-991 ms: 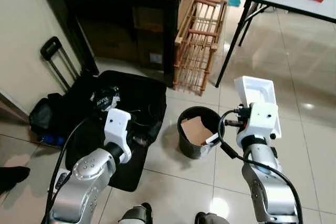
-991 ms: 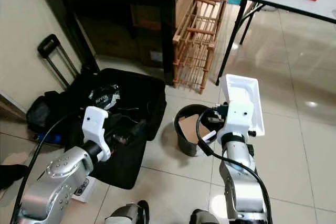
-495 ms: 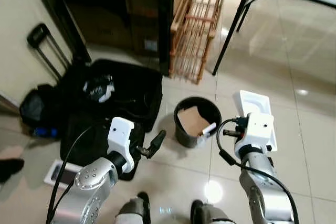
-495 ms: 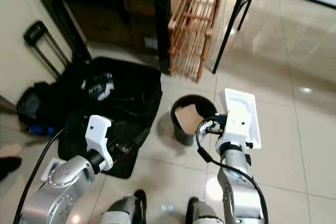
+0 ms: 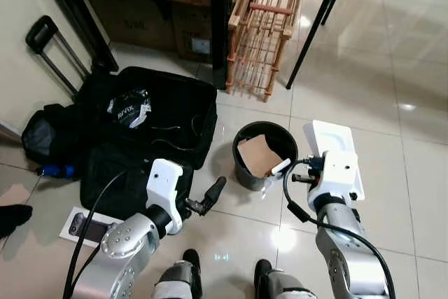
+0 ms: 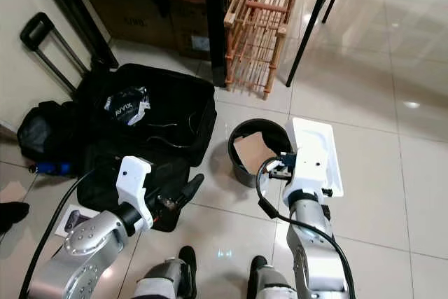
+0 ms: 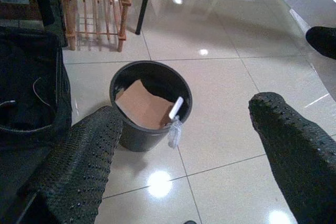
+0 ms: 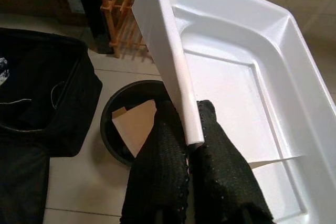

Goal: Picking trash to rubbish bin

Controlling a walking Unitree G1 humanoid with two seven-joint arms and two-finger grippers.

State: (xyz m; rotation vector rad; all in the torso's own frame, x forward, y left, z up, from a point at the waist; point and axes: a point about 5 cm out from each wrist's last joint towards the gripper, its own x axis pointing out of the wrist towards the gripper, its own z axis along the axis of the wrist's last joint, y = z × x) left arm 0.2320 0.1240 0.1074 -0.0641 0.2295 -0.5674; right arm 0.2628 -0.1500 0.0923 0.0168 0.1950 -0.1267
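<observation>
A black round bin (image 5: 246,171) stands on the tiled floor and holds a brown cardboard piece (image 5: 257,155); a white plastic piece (image 7: 175,109) leans over its rim. My right gripper (image 8: 188,124) is shut on the rim of a white plastic tray (image 5: 327,142), held tilted just right of the bin. My left gripper (image 7: 185,106) is open with nothing between its fingers, low over the floor left of the bin and pointing at it.
An open black suitcase (image 5: 157,113) lies left of the bin, with a telescopic handle (image 5: 49,40) behind it. A wooden rack (image 5: 262,26), a dark cabinet (image 5: 189,5) and a table leg (image 5: 315,26) stand behind. A flat package (image 5: 87,225) and a person's shoe (image 5: 10,218) lie at left.
The camera has tipped down and shifted. My left gripper has opened and barely moved. The tray now sits lower, beside the bin's rim.
</observation>
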